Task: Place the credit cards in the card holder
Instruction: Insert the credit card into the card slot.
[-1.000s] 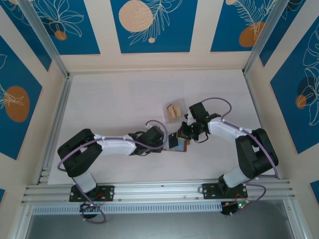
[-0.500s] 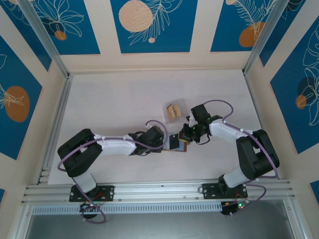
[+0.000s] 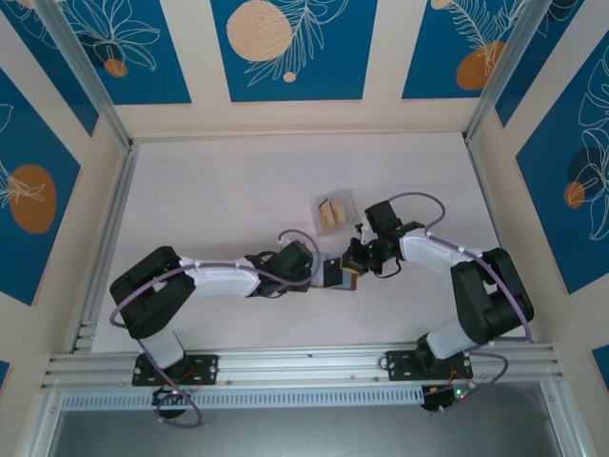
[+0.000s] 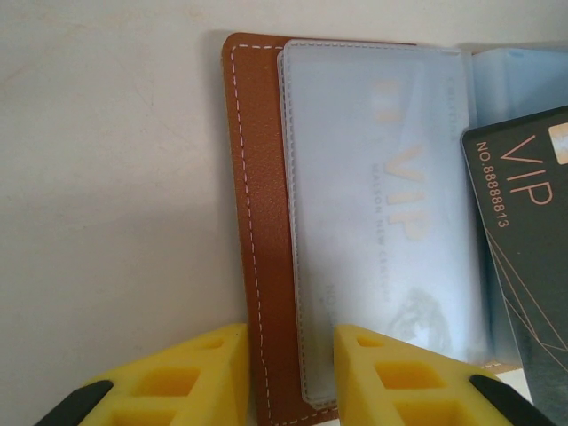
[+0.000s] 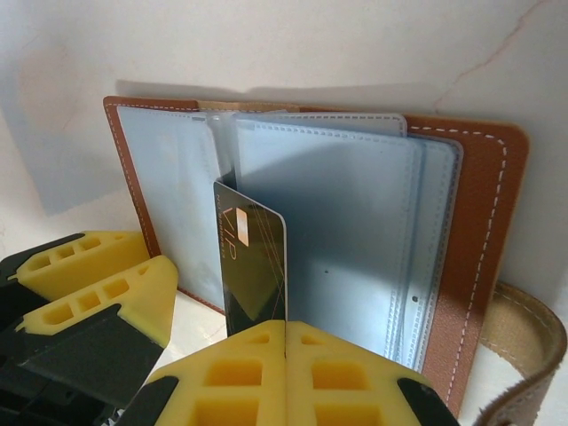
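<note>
Currently right fingers point(image 5: 222, 373) clench dark card point(image 5: 253, 266) at holder point(image 5: 470, 222); left fingers point(image 4: 177, 382) unclear; box point(image 3: 333, 211) near.

I'm seeing the card holder point(image 5: 475, 231) lying open on the surface, brown leather with pale stitching, its grey-blue clear sleeves fanning apart. A dark credit card point(image 5: 252, 266) lettered VIP is standing on edge among the sleeves, its near edge being pinched by the closed right tool point(image 5: 285, 330). A sleeved card point(image 4: 399, 195) is showing faintly through the plastic. Tan credit cards point(image 3: 331, 213) are lying in a clear box point(image 3: 346, 199) just beyond the holder
</note>
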{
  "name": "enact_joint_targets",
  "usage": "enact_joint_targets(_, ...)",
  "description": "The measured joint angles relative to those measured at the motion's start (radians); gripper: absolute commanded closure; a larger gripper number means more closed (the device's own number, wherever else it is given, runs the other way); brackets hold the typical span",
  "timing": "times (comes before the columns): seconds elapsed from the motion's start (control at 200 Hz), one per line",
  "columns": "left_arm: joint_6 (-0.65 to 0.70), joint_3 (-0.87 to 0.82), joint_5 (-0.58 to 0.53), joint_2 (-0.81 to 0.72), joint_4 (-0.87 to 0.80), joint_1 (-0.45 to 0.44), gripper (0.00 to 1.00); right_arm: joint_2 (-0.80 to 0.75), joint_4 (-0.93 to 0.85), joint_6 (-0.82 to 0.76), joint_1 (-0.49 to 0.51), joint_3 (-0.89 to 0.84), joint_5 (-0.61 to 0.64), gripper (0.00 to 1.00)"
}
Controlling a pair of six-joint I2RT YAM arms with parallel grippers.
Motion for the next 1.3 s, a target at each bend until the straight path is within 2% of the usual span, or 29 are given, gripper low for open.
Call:
enact_joint_targets(0.85,0.000,0.002,0.000,0.001,-0.003,0.000,0.71,0.002,-0.002,-0.015,-0.005,0.000,0.004,1.00)
enact_joint_targets(1.3,0.000,0.011,-0.001,0.006,-0.015,0.000,0.71,0.064,0.005,-0.035,-0.005,0.019,0.000,1.00)
